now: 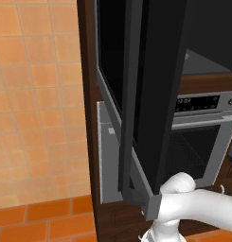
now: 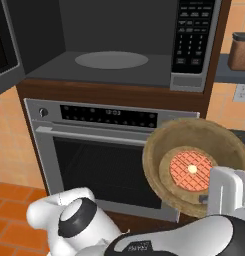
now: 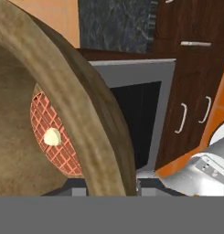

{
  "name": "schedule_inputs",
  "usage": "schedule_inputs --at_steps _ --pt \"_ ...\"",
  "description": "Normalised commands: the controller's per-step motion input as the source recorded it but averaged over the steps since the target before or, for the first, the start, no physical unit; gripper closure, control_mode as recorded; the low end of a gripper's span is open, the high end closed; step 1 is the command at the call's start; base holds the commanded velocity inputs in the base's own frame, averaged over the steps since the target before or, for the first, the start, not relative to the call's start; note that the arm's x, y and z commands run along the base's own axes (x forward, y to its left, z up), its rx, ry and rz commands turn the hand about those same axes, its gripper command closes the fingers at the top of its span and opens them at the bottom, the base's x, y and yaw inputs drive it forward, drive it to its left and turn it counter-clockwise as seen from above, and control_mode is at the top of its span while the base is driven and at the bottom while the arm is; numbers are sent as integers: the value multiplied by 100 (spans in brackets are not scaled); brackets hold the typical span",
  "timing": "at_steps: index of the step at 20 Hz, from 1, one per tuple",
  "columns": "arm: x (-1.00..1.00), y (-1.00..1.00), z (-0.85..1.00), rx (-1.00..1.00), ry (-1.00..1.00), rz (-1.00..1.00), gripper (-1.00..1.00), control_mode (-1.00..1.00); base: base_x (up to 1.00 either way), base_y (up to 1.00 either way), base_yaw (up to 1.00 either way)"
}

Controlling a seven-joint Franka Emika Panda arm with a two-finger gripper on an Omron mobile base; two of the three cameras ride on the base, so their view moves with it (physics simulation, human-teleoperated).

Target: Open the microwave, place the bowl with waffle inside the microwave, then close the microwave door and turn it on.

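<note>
Microwave (image 2: pixel 114 45) sits built in above the oven (image 2: pixel 109 155), cavity open, grey turntable disc (image 2: pixel 111 60) on its floor, keypad panel (image 2: pixel 191 35) on the right side. Microwave door (image 1: pixel 150 94) swung fully out toward the robot's left; the left base view sees it nearly edge-on, black glass with the thick grey strip at the bottom. Oven below is shut, display strip and two knobs (image 2: pixel 42 112) across the top, dark window under it.

Bowl (image 2: pixel 194 165) is off any counter, held up in front of the oven's right half, below the level of the microwave cavity and outside it. It is tipped so its inside faces the right base camera. Waffle (image 2: pixel 191 170) lies in the bottom, reddish-orange grid with a small pale pat in the middle.

Tool (image 3: pixel 109 187) is clamped on the bowl rim: hand view has the rim wall running straight down between the two fingertips (image 3: pixel 147 186).

Brown canister (image 2: pixel 240 50) on the counter to the right of the microwave.
</note>
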Motion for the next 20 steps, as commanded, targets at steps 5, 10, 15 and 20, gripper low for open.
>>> schedule_inputs --at_steps 5,10,15,20 --pt "9 93 47 -1 0 5 100 -100 0 0 0" --pt "46 97 39 0 0 1 100 -100 0 0 0" --pt "46 95 33 0 0 0 100 -100 0 0 0" --pt "60 100 17 -2 0 0 100 -100 0 0 0"
